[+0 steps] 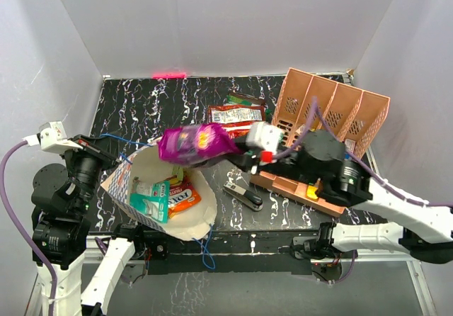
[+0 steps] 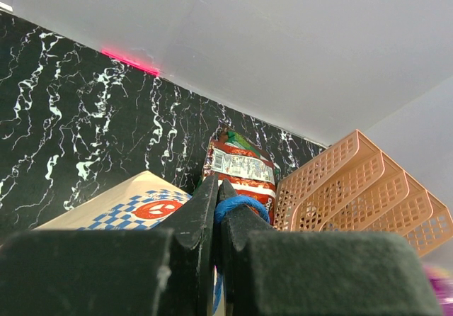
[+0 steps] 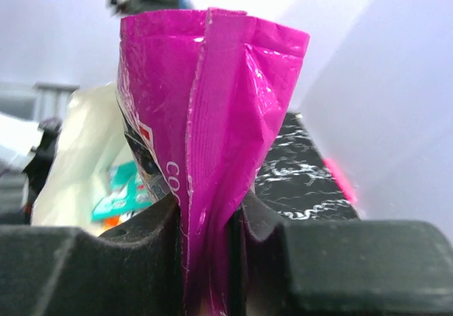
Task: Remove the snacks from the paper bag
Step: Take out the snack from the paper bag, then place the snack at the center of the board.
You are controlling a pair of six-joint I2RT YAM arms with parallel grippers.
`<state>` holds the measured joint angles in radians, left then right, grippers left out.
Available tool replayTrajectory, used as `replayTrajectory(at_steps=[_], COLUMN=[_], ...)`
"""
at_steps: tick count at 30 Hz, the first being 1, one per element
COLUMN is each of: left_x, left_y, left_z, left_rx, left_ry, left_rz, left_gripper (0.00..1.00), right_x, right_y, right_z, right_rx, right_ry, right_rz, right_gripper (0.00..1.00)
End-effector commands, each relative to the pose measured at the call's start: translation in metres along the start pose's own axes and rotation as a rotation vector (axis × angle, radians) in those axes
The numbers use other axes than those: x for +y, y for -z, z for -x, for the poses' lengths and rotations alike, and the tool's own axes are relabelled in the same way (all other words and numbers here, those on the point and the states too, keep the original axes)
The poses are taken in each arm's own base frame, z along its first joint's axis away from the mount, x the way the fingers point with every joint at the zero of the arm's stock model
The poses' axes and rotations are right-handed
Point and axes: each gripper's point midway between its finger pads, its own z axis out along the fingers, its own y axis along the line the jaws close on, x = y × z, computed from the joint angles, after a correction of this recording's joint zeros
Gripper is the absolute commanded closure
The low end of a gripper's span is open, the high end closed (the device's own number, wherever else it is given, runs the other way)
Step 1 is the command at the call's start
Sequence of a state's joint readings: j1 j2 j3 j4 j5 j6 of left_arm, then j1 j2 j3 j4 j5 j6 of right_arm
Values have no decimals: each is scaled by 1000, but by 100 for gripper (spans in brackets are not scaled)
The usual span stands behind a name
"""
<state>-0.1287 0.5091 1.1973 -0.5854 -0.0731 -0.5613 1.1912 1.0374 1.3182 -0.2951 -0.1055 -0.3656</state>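
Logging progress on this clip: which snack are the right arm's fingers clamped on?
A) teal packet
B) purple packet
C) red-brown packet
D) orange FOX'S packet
B: the right wrist view shows the right fingers pinching the purple packet, which the top view shows held above the paper bag.

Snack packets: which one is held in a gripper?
The purple packet, pinched in the right gripper above the paper bag. The orange one and teal one lie inside it; the red one lies on the table.
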Motion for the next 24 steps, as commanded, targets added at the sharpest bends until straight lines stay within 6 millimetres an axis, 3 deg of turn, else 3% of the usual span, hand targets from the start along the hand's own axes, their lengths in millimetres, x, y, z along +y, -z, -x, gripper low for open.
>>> replayTrajectory(at_steps=[1, 6, 9, 12, 14, 19, 24], left_x=[-1, 0, 1, -1, -3, -6, -7], left_y=[0, 2, 2, 3, 3, 1, 1], left_z=[9, 9, 9, 11, 13, 12, 7], left_rx=[-26, -26, -27, -31, -32, -22, 10], left_ry=[-9, -9, -9, -9, -9, 1, 20], left_rz=[9, 12, 16, 13, 8, -1, -2], left_gripper=[100, 100, 100, 100, 100, 100, 100], right_x=[-81, -148, -172, -196, -199, -202, -225], right_y=[40, 64, 55, 42, 24, -18, -36], right_z=[64, 12, -32, -79, -108, -159, -198], right_rx=[-278, -75, 62, 114, 124, 101, 68], right_ry=[-135, -218, -216, -375, -494, -666, -812], right_rz=[-453, -947, -1034, -997, -906, -804, -832], right_gripper=[93, 93, 93, 93, 93, 93, 93])
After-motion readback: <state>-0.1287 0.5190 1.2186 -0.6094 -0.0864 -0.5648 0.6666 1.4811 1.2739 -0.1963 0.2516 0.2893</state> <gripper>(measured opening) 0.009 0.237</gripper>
